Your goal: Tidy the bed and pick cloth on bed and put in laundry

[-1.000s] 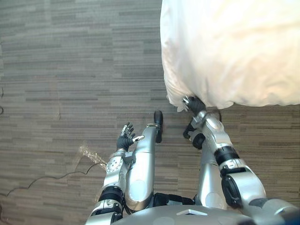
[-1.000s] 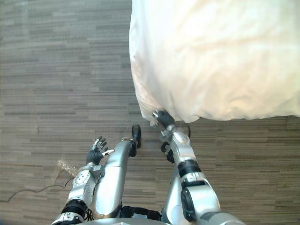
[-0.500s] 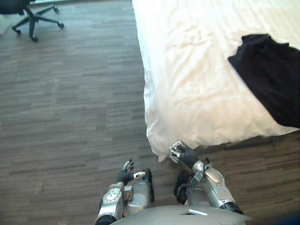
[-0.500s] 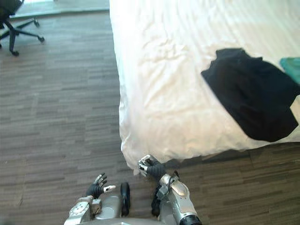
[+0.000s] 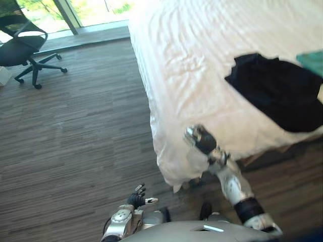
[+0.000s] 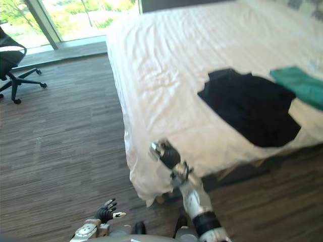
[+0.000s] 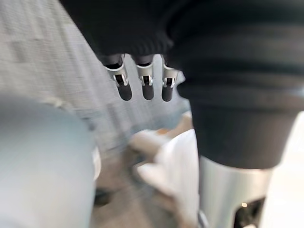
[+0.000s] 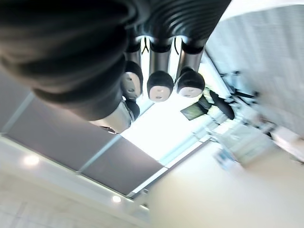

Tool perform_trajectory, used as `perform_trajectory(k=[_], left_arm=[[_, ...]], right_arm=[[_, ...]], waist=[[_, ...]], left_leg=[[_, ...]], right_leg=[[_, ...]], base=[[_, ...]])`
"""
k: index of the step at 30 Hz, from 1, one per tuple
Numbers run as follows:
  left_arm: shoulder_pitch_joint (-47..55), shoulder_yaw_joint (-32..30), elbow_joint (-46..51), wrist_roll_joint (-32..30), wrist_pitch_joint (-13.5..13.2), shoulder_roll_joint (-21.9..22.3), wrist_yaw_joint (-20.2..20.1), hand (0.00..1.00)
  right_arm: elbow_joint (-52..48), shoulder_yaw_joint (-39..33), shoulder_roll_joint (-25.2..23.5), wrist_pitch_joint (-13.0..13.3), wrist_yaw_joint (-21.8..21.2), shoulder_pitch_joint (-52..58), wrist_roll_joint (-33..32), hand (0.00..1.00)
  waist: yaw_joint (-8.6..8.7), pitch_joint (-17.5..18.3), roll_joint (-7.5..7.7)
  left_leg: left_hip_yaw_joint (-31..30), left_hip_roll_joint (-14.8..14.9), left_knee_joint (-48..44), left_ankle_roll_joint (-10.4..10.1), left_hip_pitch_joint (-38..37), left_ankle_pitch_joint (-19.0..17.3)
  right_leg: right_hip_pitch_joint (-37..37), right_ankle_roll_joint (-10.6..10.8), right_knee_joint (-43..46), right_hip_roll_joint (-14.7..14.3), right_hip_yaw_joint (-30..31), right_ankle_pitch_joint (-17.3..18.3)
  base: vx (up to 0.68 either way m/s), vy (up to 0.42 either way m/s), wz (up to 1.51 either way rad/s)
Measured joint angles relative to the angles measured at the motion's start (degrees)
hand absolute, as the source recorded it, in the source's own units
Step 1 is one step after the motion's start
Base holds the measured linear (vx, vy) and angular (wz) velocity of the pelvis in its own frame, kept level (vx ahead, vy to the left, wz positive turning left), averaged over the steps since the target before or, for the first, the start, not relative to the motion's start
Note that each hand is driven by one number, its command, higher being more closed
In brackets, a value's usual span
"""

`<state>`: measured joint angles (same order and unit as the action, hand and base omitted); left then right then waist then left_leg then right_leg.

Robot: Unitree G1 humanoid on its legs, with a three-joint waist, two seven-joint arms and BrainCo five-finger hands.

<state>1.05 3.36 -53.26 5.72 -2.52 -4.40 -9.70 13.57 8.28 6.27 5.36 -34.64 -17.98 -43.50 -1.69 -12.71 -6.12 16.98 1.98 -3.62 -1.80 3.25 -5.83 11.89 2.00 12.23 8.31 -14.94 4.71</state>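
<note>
A black cloth lies spread on the white bed, near its right side, and a teal cloth lies just beyond it. My right hand is raised in front of the bed's near corner, well short of the black cloth. In the right wrist view its fingers are curled with nothing in them. My left hand hangs low over the wood floor, apart from the bed, with its fingers relaxed and nothing held.
A black office chair stands at the far left by the window. Wood floor runs along the bed's left side. The sheet's corner hangs down near the floor.
The camera has tilted up, bringing the bed top, both cloths and the chair into view. My right hand has risen from under the bed's corner to in front of the sheet.
</note>
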Motion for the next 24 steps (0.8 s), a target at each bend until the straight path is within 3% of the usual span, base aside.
perform_trajectory(k=[2,4,8,11,15,17,21,22,24], left_arm=[[-5.7,0.5,0.4,4.6,0.2,1.1,-1.3,0.00],[-8.9,-0.5,1.9,7.7,0.3,1.1,-1.0,0.00],[-16.3,-5.1,3.7,16.5,0.8,2.6,1.4,0.00],[-18.8,-10.3,4.8,21.5,1.2,5.5,4.3,0.00],[-20.1,-16.2,5.8,22.4,2.8,6.7,7.4,0.00],[-20.0,-17.9,7.0,22.4,3.5,6.6,8.5,0.00],[-19.5,-21.0,7.8,22.4,4.2,5.7,10.0,0.00],[-18.7,-21.4,9.0,22.4,4.8,5.6,10.0,0.00],[-17.7,-21.4,10.3,22.4,5.3,5.3,10.0,0.00]], right_arm=[[-2.5,-4.5,1.8,-0.7,3.9,-9.2,-0.8,1.00],[-3.7,-6.5,3.5,-0.7,6.2,-13.1,-1.1,1.00],[-3.5,-12.6,5.5,-0.6,11.5,-17.2,-3.1,1.00],[-3.7,-16.5,6.1,0.6,13.4,-18.8,-4.0,1.00],[-2.1,-24.6,6.3,2.7,17.4,-17.8,-4.7,1.00],[0.6,-29.1,7.0,3.5,19.1,-16.5,-4.7,1.00],[2.5,-37.3,8.4,7.6,21.0,-7.7,-5.0,1.00],[2.4,-39.7,8.4,8.3,21.1,-4.9,-5.1,0.00],[2.3,-41.5,8.5,8.9,20.7,-1.0,-4.5,0.00]], waist=[[0.61,-5.9,-0.67],[0.68,-10.6,-0.01],[0.68,-16.5,1.01],[1.62,-17.2,1.04],[2.21,-17.2,1.12],[2.13,-17.2,1.23],[2.51,-17.3,1.72],[2.73,-17.2,2.01],[3.31,-16.8,2.72]], left_leg=[[2.1,-1.4,-1.8,0.4,7.0,1.4],[3.2,-1.4,-4.0,1.9,11.3,2.9],[2.9,2.0,-12.0,1.8,22.9,1.9],[3.0,3.5,-16.1,1.7,28.0,0.6],[3.2,5.3,-20.0,1.9,29.7,-1.7],[3.5,5.6,-20.6,1.9,29.7,-2.2],[5.0,6.6,-20.5,2.0,26.3,-3.2],[5.7,6.9,-20.3,1.9,24.0,-3.8],[6.4,6.8,-19.5,1.8,20.5,-4.3]], right_leg=[[10.1,-0.3,7.3,2.5,2.0,0.8],[15.4,-1.0,10.4,3.2,3.1,0.6],[24.5,-2.9,12.9,1.7,2.8,-0.3],[28.9,-3.5,14.7,1.1,2.8,-0.1],[29.2,-4.1,14.7,0.0,3.1,-0.1],[28.8,-3.9,14.0,-0.3,3.2,0.0],[24.7,-4.0,10.3,-2.0,4.3,-2.1],[22.6,-3.8,9.5,-2.4,4.8,-2.3],[19.5,-3.7,8.6,-2.7,5.0,-2.3]], base=[[-0.32,0.018,-0.03],[-0.17,-0.055,-0.05],[-0.08,-0.134,0.06],[-0.03,-0.070,-0.04],[-0.02,-0.001,-0.12],[-0.01,0.039,-0.16],[0.08,0.054,-0.31],[0.16,0.068,-0.39],[0.12,0.047,-0.29]])
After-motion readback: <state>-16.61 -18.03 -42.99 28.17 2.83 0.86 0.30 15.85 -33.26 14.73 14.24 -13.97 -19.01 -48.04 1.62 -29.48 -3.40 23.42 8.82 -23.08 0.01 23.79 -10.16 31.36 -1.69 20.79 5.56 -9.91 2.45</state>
